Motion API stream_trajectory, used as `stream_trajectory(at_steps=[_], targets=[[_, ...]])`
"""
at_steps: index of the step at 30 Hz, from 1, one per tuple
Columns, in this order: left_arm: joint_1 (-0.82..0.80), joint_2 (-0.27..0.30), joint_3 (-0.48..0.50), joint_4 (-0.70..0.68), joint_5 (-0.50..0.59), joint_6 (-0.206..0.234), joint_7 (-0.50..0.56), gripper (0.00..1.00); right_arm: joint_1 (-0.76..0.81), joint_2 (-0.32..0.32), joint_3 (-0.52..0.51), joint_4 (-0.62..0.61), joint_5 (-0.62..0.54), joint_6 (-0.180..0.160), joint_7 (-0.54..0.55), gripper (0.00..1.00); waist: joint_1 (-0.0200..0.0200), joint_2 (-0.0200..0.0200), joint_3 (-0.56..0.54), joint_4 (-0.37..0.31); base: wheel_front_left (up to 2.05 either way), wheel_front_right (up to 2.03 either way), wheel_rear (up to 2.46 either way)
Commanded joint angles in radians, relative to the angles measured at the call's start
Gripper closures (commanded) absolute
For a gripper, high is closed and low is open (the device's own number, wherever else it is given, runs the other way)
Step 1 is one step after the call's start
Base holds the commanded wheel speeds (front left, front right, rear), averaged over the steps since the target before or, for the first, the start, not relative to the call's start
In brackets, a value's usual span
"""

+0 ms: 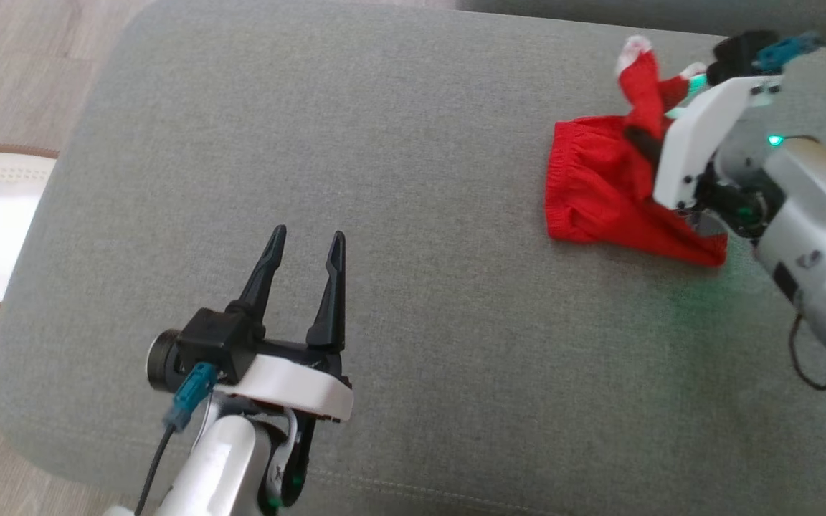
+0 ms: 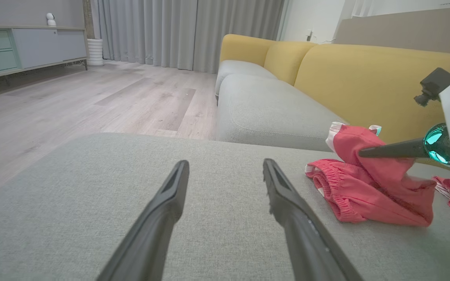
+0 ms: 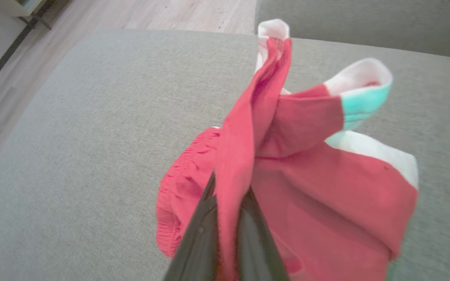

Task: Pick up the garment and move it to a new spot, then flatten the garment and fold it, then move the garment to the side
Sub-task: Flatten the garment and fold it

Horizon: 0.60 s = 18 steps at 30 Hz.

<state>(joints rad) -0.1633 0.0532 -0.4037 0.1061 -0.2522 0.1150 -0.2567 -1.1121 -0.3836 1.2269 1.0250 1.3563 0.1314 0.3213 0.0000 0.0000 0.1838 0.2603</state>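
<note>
A broad grey cushion (image 1: pixel 413 215) is seen beneath both arms, with a yellow sofa (image 2: pixel 365 78) behind it and wooden floor (image 2: pixel 92 97) alongside. The red garment (image 1: pixel 599 193), trimmed in white and teal, is found on the cushion's far right part. Most of it lies crumpled on the fabric, while one fold is raised upright. That fold is pinched between the closed fingers of the right gripper (image 1: pixel 634 132). The left gripper (image 1: pixel 305 240) is held spread wide and empty over bare cushion, well apart from the garment.
</note>
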Motion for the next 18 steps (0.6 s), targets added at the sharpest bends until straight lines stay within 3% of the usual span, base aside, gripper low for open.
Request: stream_trajectory(at_steps=[1, 5, 7, 8, 9, 14, 18], targets=[[-0.012, -0.002, 0.04, -0.022, -0.009, 0.003, -0.005, 0.0, 0.008, 0.015, 0.001, -0.004, -0.006, -0.001, 0.005, 1.0, 0.0, 0.0, 0.001, 0.002, 0.0, 0.0, 0.0], [-0.015, -0.003, 0.028, -0.017, -0.024, 0.008, -0.005, 0.0, 0.014, 0.044, 0.009, 0.012, -0.016, -0.001, 0.009, 1.0, 0.0, 0.0, 0.002, 0.001, 0.0, 0.0, 0.0], [-0.019, -0.003, 0.024, -0.016, -0.029, 0.011, -0.005, 0.0, 0.017, 0.06, 0.013, 0.015, -0.022, -0.001, 0.009, 0.58, 0.0, 0.0, 0.002, -0.002, 0.0, 0.0, 0.0], [-0.021, -0.003, 0.024, -0.016, -0.029, 0.012, -0.005, 0.0, 0.018, 0.068, 0.012, 0.012, -0.02, -0.001, 0.002, 0.18, 0.0, 0.0, 0.003, -0.004, 0.0, 0.0, 0.0], [-0.022, -0.003, 0.023, -0.015, -0.03, 0.012, -0.005, 0.0, 0.021, 0.076, 0.009, 0.008, -0.015, -0.001, -0.005, 0.0, 0.0, 0.0, 0.004, -0.006, 0.0, 0.0, 0.0], [-0.019, -0.003, 0.029, -0.007, -0.031, 0.015, -0.005, 0.0, 0.038, 0.09, -0.008, -0.035, 0.016, -0.001, -0.026, 0.0, 0.0, 0.0, -0.005, -0.027, 0.0, 0.0, 0.0], [-0.016, -0.003, 0.041, -0.004, -0.032, 0.017, -0.005, 0.0, 0.047, 0.065, -0.048, -0.132, 0.051, -0.001, -0.11, 0.0, 0.0, 0.0, -0.02, -0.054, 0.0, 0.0, 0.0]])
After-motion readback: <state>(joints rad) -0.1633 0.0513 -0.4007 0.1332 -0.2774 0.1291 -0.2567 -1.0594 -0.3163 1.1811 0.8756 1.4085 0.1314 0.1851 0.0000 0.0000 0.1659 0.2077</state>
